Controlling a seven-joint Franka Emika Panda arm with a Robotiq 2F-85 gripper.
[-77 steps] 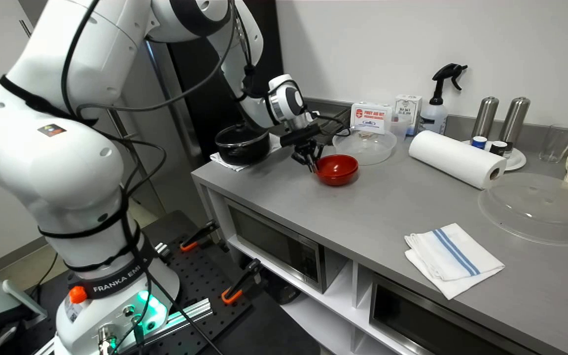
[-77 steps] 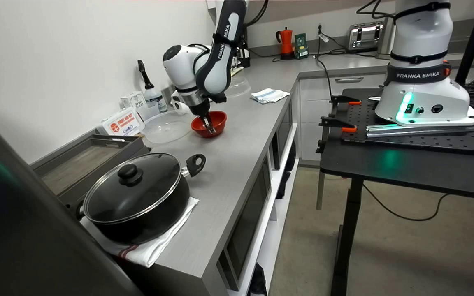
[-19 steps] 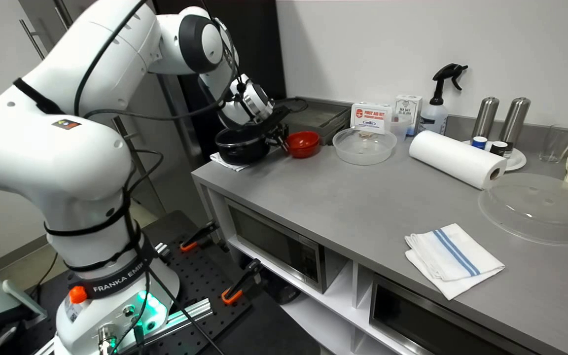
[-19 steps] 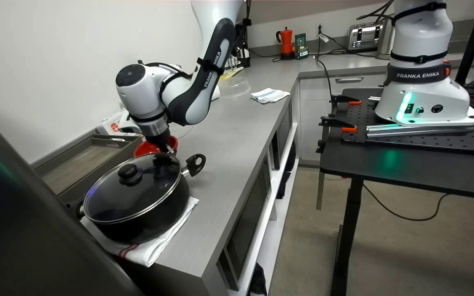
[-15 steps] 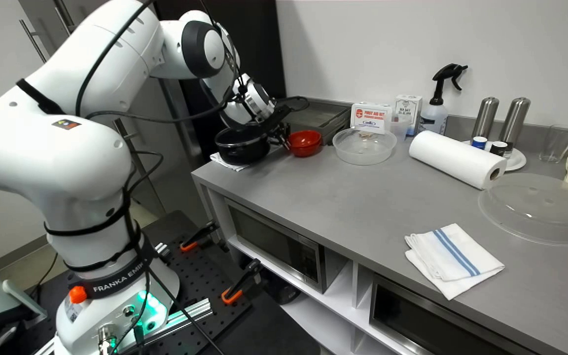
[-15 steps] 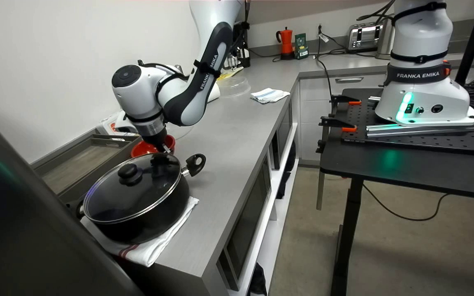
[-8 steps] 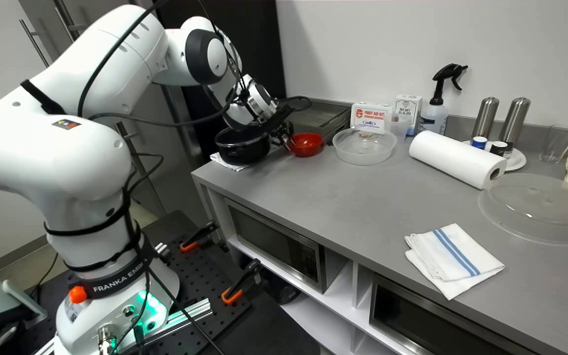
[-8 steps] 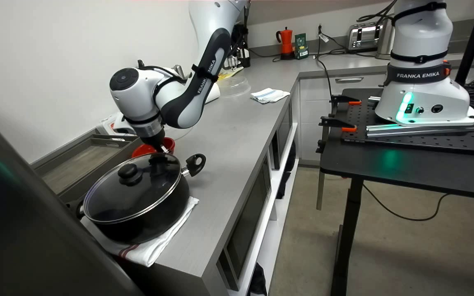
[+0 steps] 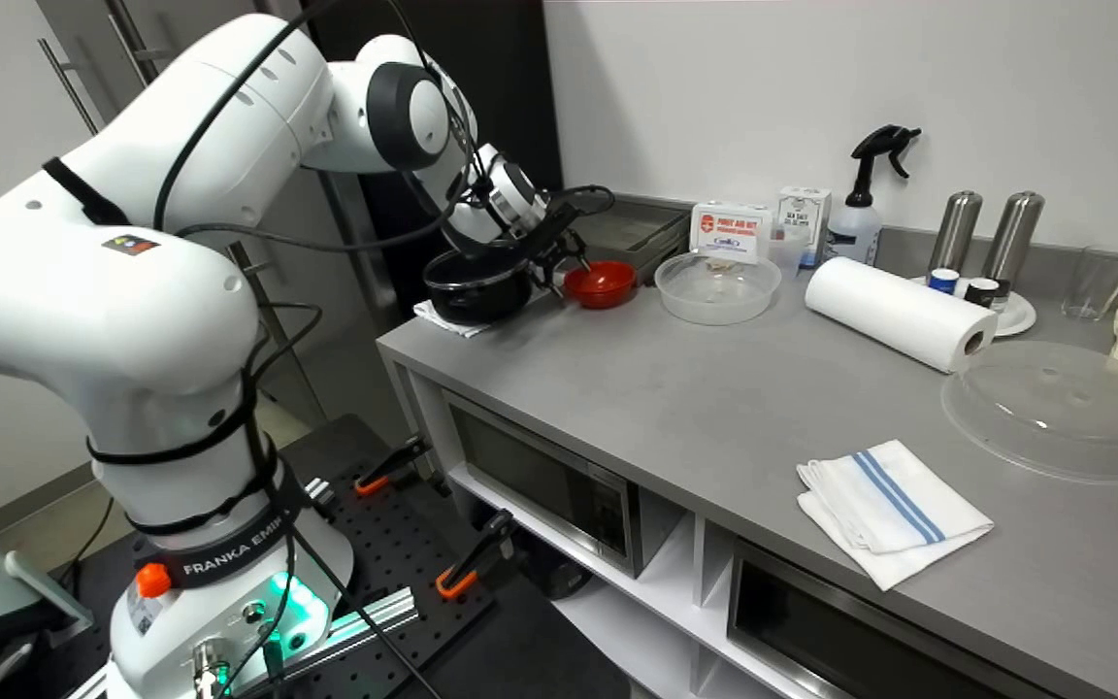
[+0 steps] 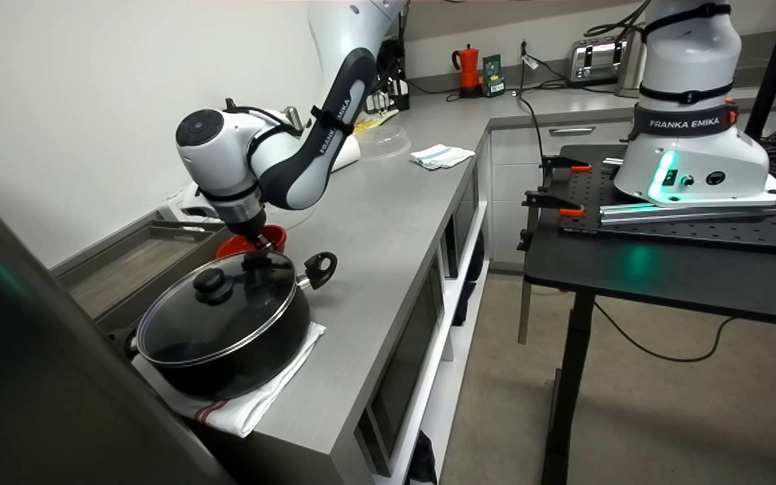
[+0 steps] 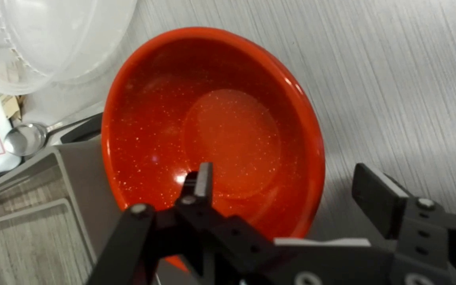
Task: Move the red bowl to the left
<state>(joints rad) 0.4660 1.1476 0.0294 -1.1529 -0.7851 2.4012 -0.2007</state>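
At the left end of the surface (image 9: 695, 388), as an exterior view shows it, a lidded black pot (image 9: 472, 299) leaves little slack on that side. Just right of it hangs the end effector (image 9: 573, 279), spread wide and pinching nothing. Next comes the red bowl (image 9: 601, 285), upright on the surface; that place, well toward the left end, suggests the move is nearly or wholly done.

In the wrist view one finger (image 11: 204, 182) lies over the bowl's inside and the other finger (image 11: 374, 200) stands outside, with part of the rim (image 11: 318, 158) in the gap between; how deep the inner one reaches is hard to judge from above.

The bowl should prove light and stiff, so a modest squeeze ought to do. Its gloss is the catch: pads may skid on the flared wall, and a hold at one spot would let it swing or tip. If it needs shifting further, take the thick lip within that gap, pads square to the wall, and slide rather than lift.

Behind and a little right, the tray (image 9: 664, 246) offers a hard side the lip could knock against. Beyond it, the clear bowl (image 9: 717, 309) stands near and looks easily nudged.
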